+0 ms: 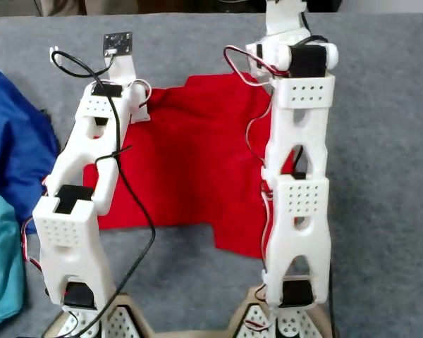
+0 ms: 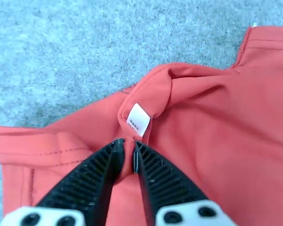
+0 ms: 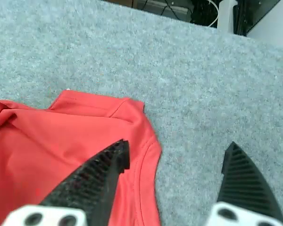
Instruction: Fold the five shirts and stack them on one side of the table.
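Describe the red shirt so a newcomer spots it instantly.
On the grey table, between the two white arms, lies the red shirt, spread out. The left gripper pinches it near its white tag; the blue cloth and teal cloth lie bunched aside.

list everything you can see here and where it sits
red shirt: 1, red, spread flat mid-table between the arms
tag: 1, white, at the red shirt's side near the bottom hem
blue shirt: 1, blue, bunched at the table's left edge
teal shirt: 1, teal, near-left, beside the blue shirt
table: 1, grey cover
left gripper: 1, black fingers, shut on red shirt by the bottom hem
right gripper: 1, black fingers, open over the red shirt's edge
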